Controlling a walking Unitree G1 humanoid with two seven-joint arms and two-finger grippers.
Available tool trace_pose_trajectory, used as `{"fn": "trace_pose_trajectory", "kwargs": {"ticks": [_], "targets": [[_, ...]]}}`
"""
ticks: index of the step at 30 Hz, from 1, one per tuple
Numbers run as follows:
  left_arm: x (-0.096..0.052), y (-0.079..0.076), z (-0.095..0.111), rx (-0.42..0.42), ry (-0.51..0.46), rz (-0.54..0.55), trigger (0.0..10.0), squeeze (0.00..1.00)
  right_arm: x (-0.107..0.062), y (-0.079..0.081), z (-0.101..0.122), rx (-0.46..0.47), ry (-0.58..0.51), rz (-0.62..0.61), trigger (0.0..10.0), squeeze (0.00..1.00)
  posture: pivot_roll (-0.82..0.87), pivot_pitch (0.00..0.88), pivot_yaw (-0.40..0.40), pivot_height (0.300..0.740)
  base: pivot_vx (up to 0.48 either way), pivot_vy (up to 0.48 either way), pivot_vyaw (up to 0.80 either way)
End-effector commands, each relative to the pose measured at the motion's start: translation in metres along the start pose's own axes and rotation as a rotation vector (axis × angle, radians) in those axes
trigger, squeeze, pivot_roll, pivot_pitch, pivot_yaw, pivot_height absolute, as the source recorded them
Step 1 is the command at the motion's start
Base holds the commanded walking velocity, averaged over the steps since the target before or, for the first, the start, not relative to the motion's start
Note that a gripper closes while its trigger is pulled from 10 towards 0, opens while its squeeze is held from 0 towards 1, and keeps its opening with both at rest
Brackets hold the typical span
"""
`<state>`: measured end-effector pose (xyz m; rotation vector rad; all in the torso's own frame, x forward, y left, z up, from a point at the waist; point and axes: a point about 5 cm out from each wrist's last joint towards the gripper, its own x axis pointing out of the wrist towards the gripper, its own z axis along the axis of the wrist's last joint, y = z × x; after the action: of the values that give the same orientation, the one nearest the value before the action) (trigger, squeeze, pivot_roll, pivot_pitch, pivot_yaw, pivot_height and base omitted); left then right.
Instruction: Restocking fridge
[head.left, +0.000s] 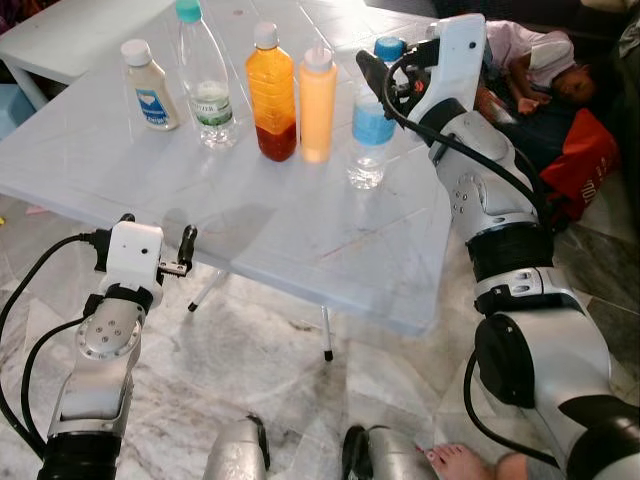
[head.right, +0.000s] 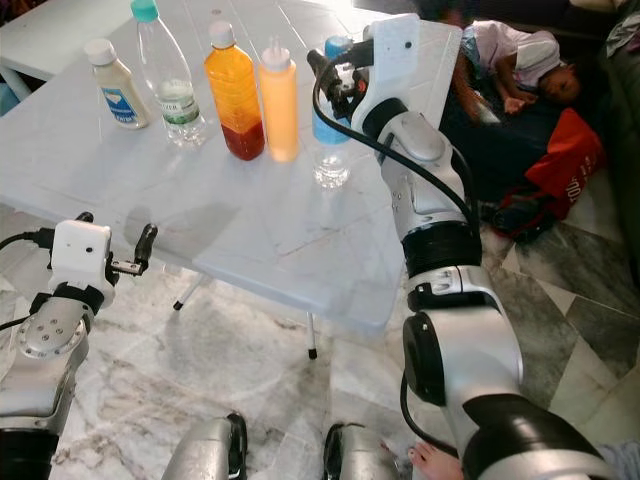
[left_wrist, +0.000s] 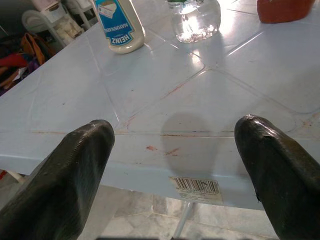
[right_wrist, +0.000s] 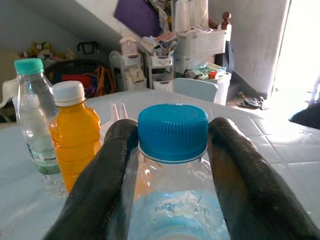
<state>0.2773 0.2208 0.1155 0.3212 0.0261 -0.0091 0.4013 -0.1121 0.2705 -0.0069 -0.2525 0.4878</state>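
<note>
A blue-capped water bottle (head.left: 368, 130) stands on the white plastic table (head.left: 300, 235), at the right end of a row of bottles. My right gripper (head.left: 385, 62) reaches in from the right and is shut on its neck just under the cap (right_wrist: 172, 130), one black finger (right_wrist: 107, 170) on each side. The row also holds a yellow-orange squeeze bottle (head.left: 318, 100), an orange juice bottle (head.left: 272, 95), a teal-capped water bottle (head.left: 205, 80) and a mayonnaise bottle (head.left: 150, 85). My left gripper (head.left: 157, 226) hangs open at the table's near edge, holding nothing.
A person (head.left: 540, 60) lies on the floor beyond the table's right side, beside a red bag (head.left: 580, 160). A bare foot (head.left: 455, 462) is close by my right leg. The table's legs (head.left: 325, 335) stand on the marble floor in front of me.
</note>
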Motion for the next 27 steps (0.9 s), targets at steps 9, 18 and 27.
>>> {"fn": "trace_pose_trajectory", "kwargs": {"ticks": [9, 18, 27], "targets": [[0.001, -0.0018, 0.0004, 0.003, 0.003, -0.019, 10.0, 0.0, 0.0052, 0.0046, 0.0053, -0.056, -0.002, 0.035, 0.4, 0.0, 0.08, 0.153, 0.009, 0.74, 0.0, 0.0, 0.0], [0.0021, -0.0029, -0.0004, 0.003, 0.006, -0.021, 10.0, 0.0, 0.0029, 0.0006, 0.0058, -0.075, -0.003, 0.036, 0.0, 0.0, 0.07, 0.151, 0.009, 0.74, 0.0, 0.0, 0.0], [0.0022, -0.0051, -0.0015, -0.003, 0.009, -0.023, 10.0, 0.0, 0.0, -0.0023, 0.0032, -0.098, 0.017, 0.024, 10.0, 1.0, 0.07, 0.149, 0.004, 0.74, 0.0, 0.0, 0.0]]}}
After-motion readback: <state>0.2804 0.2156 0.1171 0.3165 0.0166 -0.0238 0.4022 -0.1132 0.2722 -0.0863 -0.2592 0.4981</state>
